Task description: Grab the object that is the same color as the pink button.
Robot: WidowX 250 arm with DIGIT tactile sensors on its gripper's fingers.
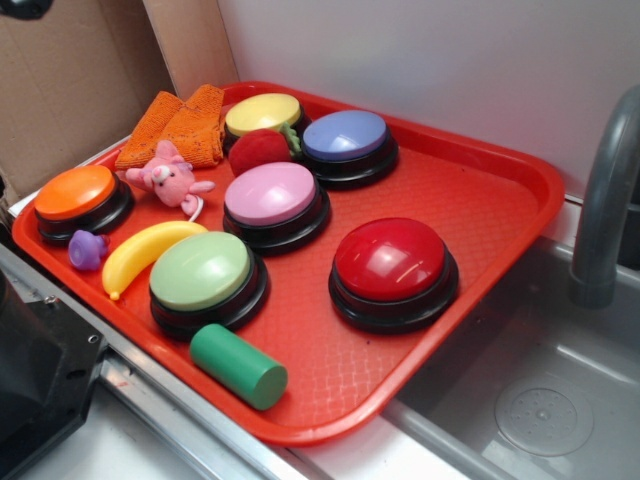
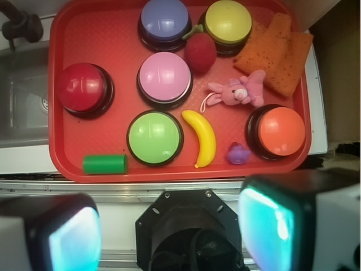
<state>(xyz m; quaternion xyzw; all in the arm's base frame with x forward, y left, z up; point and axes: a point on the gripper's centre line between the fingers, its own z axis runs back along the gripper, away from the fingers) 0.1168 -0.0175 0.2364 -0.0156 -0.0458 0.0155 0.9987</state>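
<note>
A: Wrist view first: where was the gripper (image 2: 169, 237)?

B: At the bottom of the frame, its two fingers (image 2: 62, 237) spread wide apart with nothing between them. It hung above the near edge of the red tray (image 2: 113, 51), outside the rim.

A: And the pink plush toy (image 2: 240, 91)?

B: Lying on the tray, well apart from the gripper, up and to the right of the gap between the fingers in that view. It lay just beside the orange cloth (image 2: 279, 53), with the orange button (image 2: 281, 131) near it on the gripper's side and the pink button (image 2: 164, 77) off to its left.

A: Anything touching it?

B: Its white cord curled toward the banana (image 2: 203, 135), though I couldn't tell whether they met. The red plush ball (image 2: 201, 52) sat close by, between the yellow button (image 2: 228, 21) and the pink one.

A: And the exterior view?

B: The toy (image 1: 168, 178) showed between the cloth (image 1: 175, 125) and the banana (image 1: 150, 252), left of the pink button (image 1: 272, 195). I couldn't make out the fingers there.
</note>
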